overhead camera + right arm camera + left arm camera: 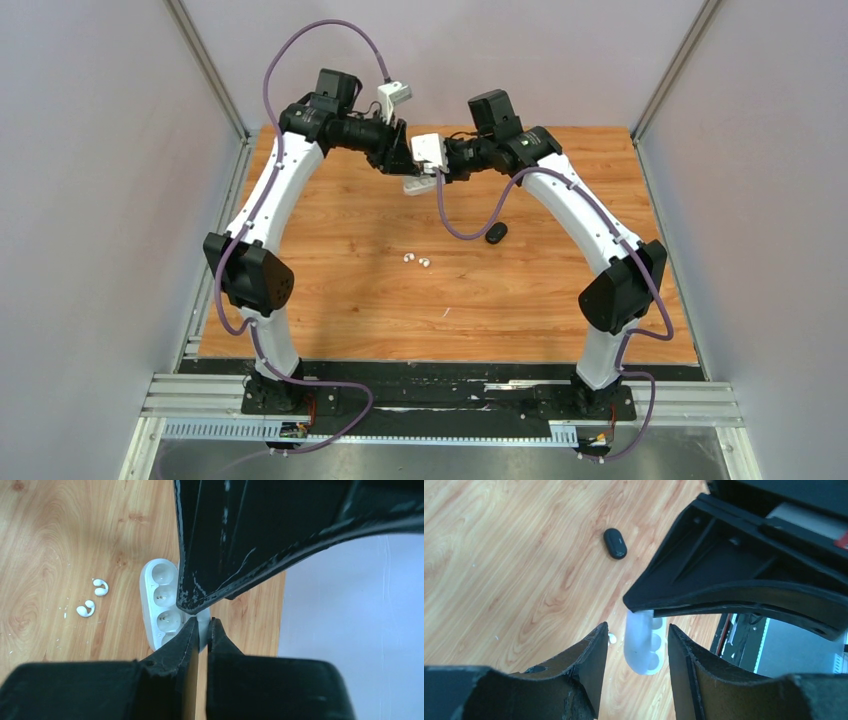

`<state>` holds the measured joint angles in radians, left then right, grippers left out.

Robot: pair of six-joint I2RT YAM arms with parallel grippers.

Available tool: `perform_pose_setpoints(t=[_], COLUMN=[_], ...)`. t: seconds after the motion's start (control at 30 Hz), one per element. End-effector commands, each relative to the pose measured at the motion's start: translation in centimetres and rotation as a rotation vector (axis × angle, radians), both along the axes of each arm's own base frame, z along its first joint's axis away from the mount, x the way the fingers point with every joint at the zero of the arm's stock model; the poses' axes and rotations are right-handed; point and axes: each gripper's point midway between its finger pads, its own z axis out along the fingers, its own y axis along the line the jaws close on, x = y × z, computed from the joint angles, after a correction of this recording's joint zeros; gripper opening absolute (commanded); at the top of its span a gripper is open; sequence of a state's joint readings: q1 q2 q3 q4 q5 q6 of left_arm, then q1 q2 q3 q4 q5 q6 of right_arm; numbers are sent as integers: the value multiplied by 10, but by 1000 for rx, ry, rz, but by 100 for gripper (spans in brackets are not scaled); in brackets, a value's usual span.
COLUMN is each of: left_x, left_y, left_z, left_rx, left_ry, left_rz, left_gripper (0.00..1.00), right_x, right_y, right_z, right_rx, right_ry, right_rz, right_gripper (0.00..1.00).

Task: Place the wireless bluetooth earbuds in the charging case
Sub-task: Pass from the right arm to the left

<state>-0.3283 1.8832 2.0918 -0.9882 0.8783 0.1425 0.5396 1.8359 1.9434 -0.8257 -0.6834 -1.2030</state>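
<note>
Stage right now: steadying the white case (pixel 160 600), which is held up at 12 o'clock above the table (pixel 330 310), lid open and cups facing up. The cups I can see look empty, so no bud is in yet.

The right claw (pixel 203 623) is clamped tight on the thin white edge of the case, pinning it. The left claw (pixel 636 630) straddles the case's other end with its jaws apart. There's a sliver of wood showing on one side, so I'd call it released, not gripping.

The two white buds (pixel 93 598) lie loose near the table centre, at roughly 6 o'clock from the case and well apart from it. A shut black oval case (pixel 615 543) sits at about 2 o'clock from them. I can't spot any black buds.

My guess for the next move: close the left claw on the case, let go with the right claw and swing that down to a white bud, nip it gently, then line it up over a cup. They're tiny and rounded, so they probably slip easily.
</note>
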Motion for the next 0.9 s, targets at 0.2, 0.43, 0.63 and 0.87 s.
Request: perform_pose_setpoints(t=[0.2, 0.43, 0.63, 0.87], left_x=[-5, -8, -11, -4], left_y=[-1, -4, -4, -2], left_z=[-2, -3, -3, 8], left_rx=[5, -12, -11, -5], left_ry=[-73, -86, -101, -195], left_rz=[-24, -67, -92, -82], left_gripper=[46, 32, 6, 0], right_x=[-18, -17, -17, -11], right_y=[5, 7, 8, 5], right_z=[30, 29, 26, 29], right_rx=[54, 64, 66, 67], right_ry=[-31, -15, -9, -31], right_rz=[26, 25, 17, -13], right_gripper=[0, 0, 0, 13])
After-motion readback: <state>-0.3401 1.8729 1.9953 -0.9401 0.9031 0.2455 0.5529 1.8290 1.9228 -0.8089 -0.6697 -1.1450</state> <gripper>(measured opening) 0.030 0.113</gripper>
